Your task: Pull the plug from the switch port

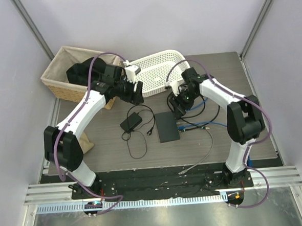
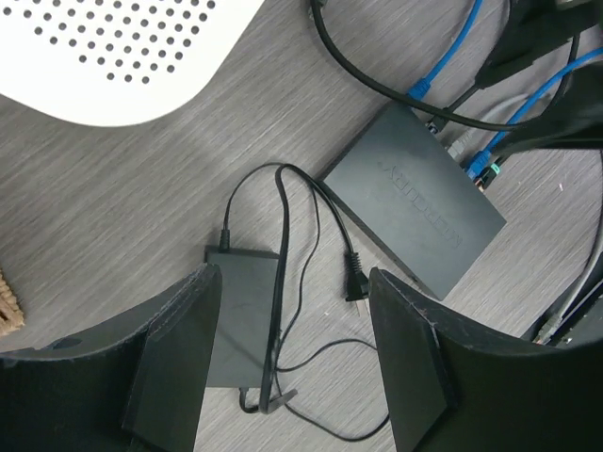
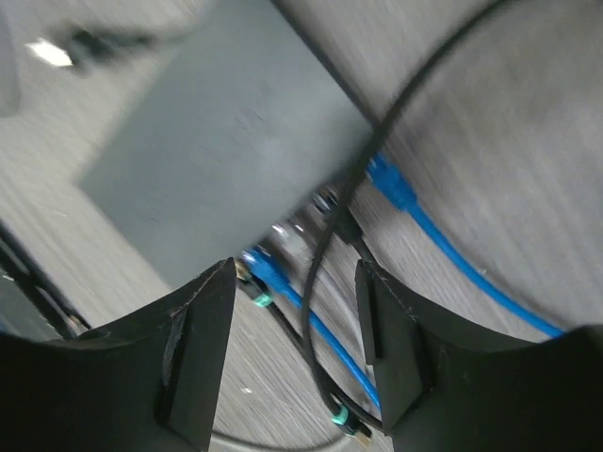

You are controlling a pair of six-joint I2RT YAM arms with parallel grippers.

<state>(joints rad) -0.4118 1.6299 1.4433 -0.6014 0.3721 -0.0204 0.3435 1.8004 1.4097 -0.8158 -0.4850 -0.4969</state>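
Right gripper (image 3: pixel 297 348) partly open and empty, over the socket edge of the switch (image 3: pixel 226 160).
A blue plug (image 3: pixel 259 273) sits in that edge, just ahead of the fingers. The table beyond the edge is strewn with cables, and a black cable (image 3: pixel 344 202) crosses the gap and stands in the way. The left gripper (image 2: pixel 292 358), also partly open and empty, hangs above the adapter (image 2: pixel 243 311), with the switch ahead on its right.

The top view looks down from behind; both wrist views closely share the switch (image 2: pixel 415 202).
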